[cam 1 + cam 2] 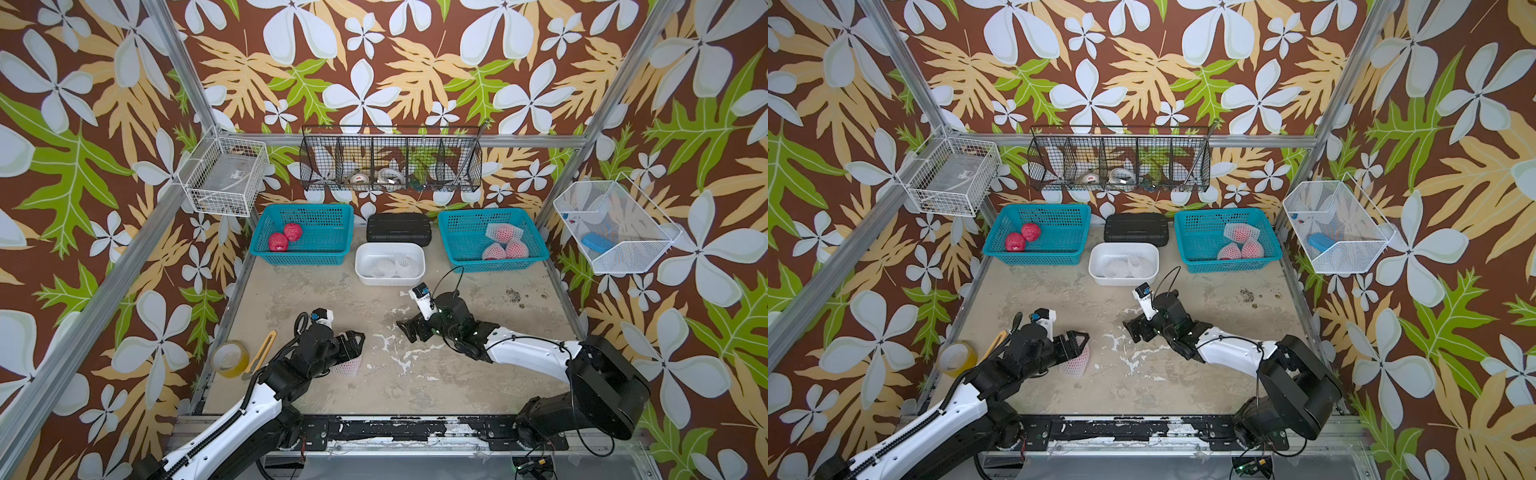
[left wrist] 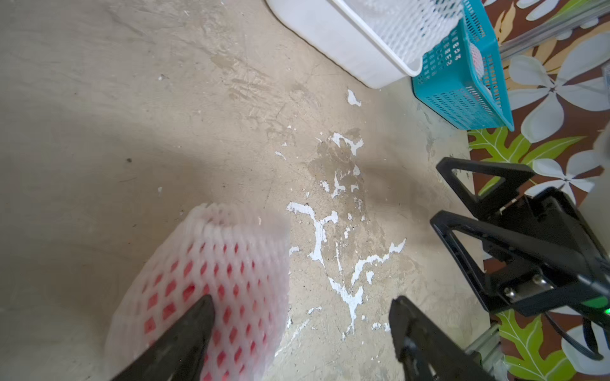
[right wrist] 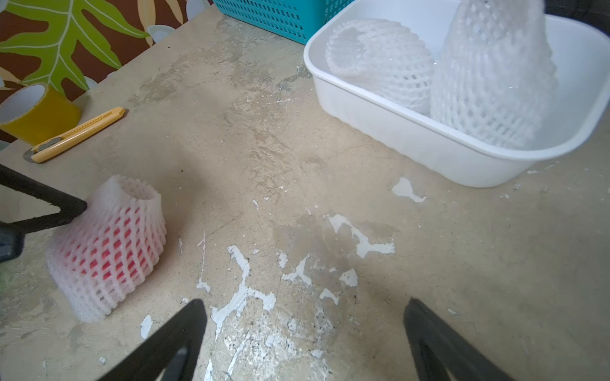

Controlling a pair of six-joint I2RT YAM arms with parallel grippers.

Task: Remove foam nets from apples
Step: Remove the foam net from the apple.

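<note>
- A netted apple [image 3: 109,244] stands on the worktop [image 1: 395,390], well in front of the tub [image 1: 386,281] on the robot's side and a little to its left. Red skin shows through the white mesh, and the net narrows to an open end above the fruit.
- The left claw [image 2: 300,305] is spread wide and grips nothing. One finger [image 2: 188,330] rests against the net's side, and the other stands clear over bare worktop.
- The right claw [image 3: 305,306] is likewise spread wide and empty. It hangs low over the worktop straight in front of the tub, with its tips turned toward the netted apple but well apart from it.
- Inside the tub are two empty nets [image 3: 379,59], touching each other. One lies on its side and the other stands taller beside it.
- Just left of the tub sits the left basket [image 1: 307,258], with two bare apples [image 1: 278,242] touching each other toward its left end.
- Just right of the tub sits the right basket [image 1: 498,266], holding three netted apples [image 1: 503,232] bunched together.
- Just behind the tub, between the baskets, lies a black case [image 1: 399,228].
- Well to the left of the tub and nearer the robot, at the worktop's edge, a tape roll [image 3: 36,115] and a yellow knife [image 3: 79,133] lie side by side.
</note>
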